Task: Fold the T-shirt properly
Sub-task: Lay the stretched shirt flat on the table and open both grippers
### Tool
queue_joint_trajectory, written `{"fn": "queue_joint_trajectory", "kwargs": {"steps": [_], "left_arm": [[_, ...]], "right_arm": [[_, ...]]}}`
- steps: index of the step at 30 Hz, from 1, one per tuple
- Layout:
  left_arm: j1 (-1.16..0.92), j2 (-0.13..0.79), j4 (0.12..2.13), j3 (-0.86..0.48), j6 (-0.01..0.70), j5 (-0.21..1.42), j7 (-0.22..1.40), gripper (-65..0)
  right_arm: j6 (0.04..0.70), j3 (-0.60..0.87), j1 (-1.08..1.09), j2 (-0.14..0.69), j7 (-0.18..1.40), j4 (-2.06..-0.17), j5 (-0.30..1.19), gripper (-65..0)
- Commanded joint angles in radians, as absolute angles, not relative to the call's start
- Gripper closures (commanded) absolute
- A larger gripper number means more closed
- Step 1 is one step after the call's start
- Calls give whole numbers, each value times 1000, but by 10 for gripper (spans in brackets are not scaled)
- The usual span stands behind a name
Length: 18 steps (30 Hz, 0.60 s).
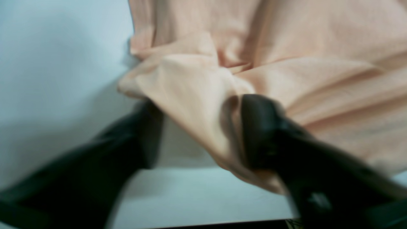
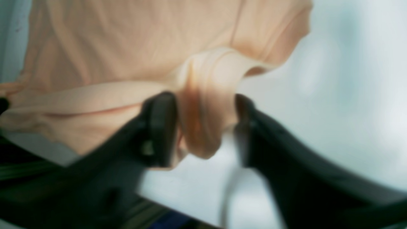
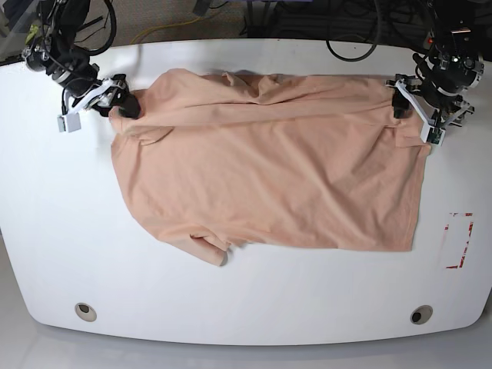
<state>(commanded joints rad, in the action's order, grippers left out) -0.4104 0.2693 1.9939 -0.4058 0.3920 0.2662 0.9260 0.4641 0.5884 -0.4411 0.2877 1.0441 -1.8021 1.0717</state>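
Closest in, the right end effector (image 2: 203,127) has a bunched roll of peach cloth between its two dark fingers (image 2: 160,127), yet the fingers stand apart with a sliver of table showing beside the cloth, so I judge it released or only loosely around the fabric. The left end effector (image 1: 197,130) looks much the same: one finger lies under a draped fold, the other is right up against it, yet it reads as unclenched, though blur makes that uncertain.

From the base view, the T-shirt (image 3: 269,177) is spread wide across the white table (image 3: 246,307), stretched between the two end effectors, each at a far corner of the upper edge. One sleeve sticks out along the near edge.

I take this as the end of a fold or spread pass, the top edge just laid down. Next, both end effectors would need to lift clear and regrip for another fold.

Counted: one T-shirt, two end effectors, one table
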Motion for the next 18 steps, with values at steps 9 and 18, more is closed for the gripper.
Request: {"fn": "queue_joint_trajectory", "kwargs": {"steps": [9,18], "left_arm": [[-409,269,1998,-404,484,268,924,-504],[-407,249,1997,-406,529,268,921,-504]], "right_arm": [[464,585,-558,282,1044,-1802,1138,-455],[464,544,-602,255,1044,-1797,1129,-453]]}}
